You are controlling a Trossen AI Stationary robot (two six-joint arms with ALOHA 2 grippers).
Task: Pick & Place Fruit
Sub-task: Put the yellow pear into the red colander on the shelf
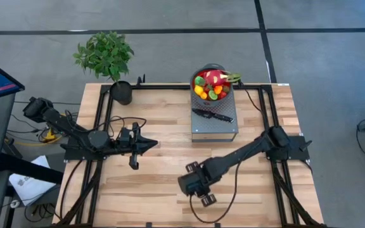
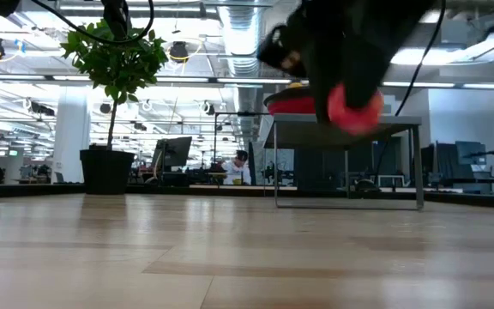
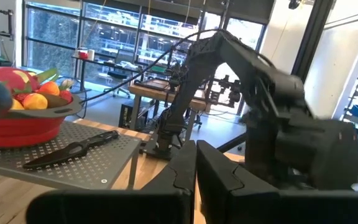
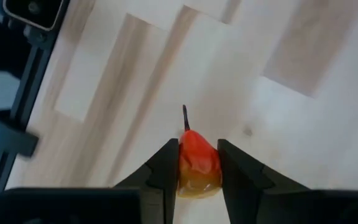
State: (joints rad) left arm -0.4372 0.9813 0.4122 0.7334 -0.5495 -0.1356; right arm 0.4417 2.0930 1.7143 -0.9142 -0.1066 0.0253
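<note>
My right gripper hangs over the near middle of the wooden table, pointing steeply down, shut on a small red-orange toy fruit with a dark stem. The low view shows that fruit well above the tabletop. In the high view the arm hides it. A red bowl heaped with more toy fruit stands on a grey perforated stand at the far middle. My left gripper waits at the left, shut and holding nothing, pointing toward the table's right. My right gripper pinches the red-orange fruit by its two opposite sides between the two fingers. The fingers come from above, pointing steeply down. The fruit is lifted clear of the table, its stem pointing on past the fingertips toward the tabletop.
A black-handled knife lies on the stand in front of the bowl. A potted plant stands at the far left corner. Black frame rails and cables run along the table's sides. Bare wood lies under and around my right gripper.
</note>
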